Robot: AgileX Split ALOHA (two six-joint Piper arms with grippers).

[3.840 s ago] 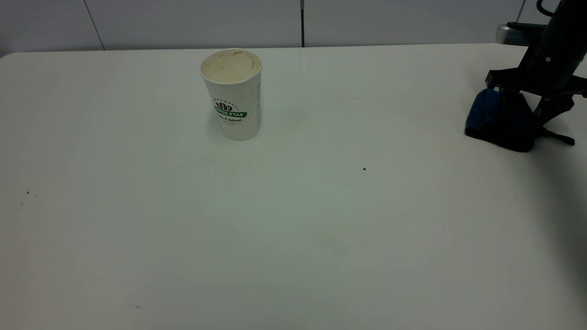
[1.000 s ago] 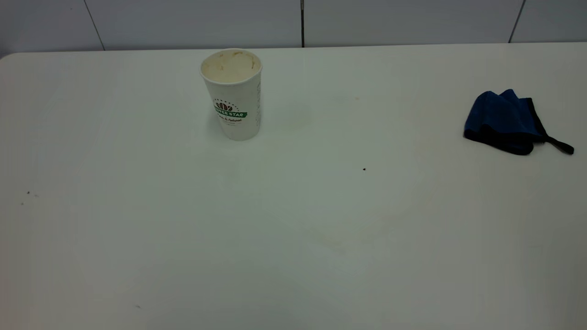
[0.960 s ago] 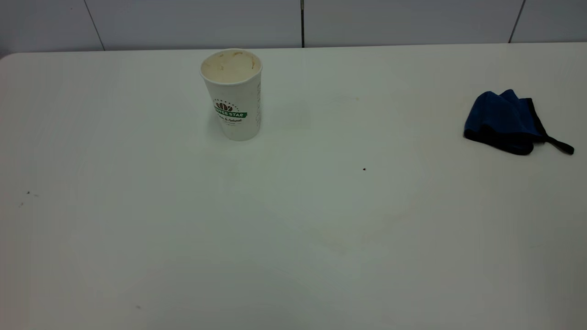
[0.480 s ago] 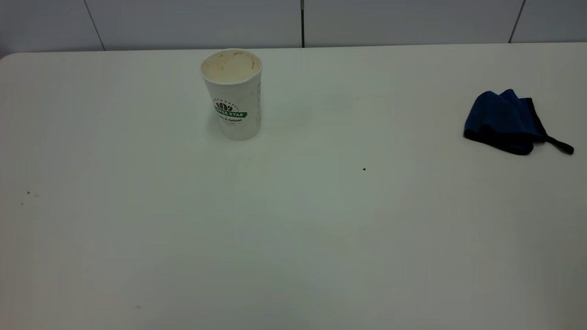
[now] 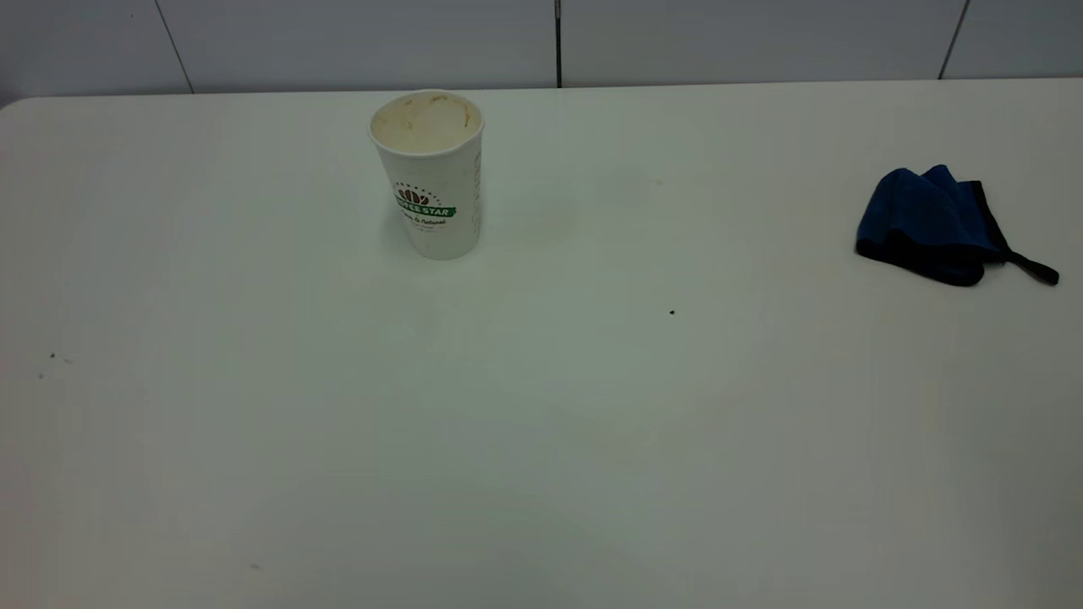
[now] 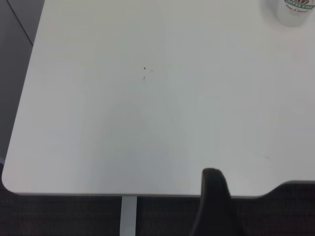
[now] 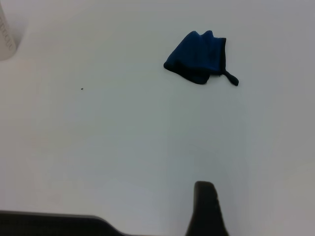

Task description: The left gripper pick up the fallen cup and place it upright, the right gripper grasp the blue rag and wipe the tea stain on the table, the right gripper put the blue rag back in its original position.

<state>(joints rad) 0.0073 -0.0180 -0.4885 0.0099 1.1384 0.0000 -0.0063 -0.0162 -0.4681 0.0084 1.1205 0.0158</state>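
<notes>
The cup (image 5: 430,173) stands upright on the table (image 5: 541,440) at the back left, its green band facing the camera. Its base also shows in the left wrist view (image 6: 294,11). The blue rag (image 5: 929,224) lies crumpled at the right, its black strap trailing right; it also shows in the right wrist view (image 7: 198,61). No tea stain shows on the table. Neither arm is in the exterior view. My left gripper (image 6: 214,204) shows only as a black tip over the table's near edge. My right gripper (image 7: 206,209) shows only as a black tip, well back from the rag.
A few tiny dark specks lie on the table, one in the middle (image 5: 672,312) and some at the left (image 5: 51,356). A rounded table corner (image 6: 12,184) and a grey leg (image 6: 128,216) show in the left wrist view. A grey panelled wall (image 5: 338,42) runs behind the table.
3.8 s ago the right gripper stood over the blue rag at the right; it has since left the exterior view and the rag lies free. Nothing has moved in the last second.
</notes>
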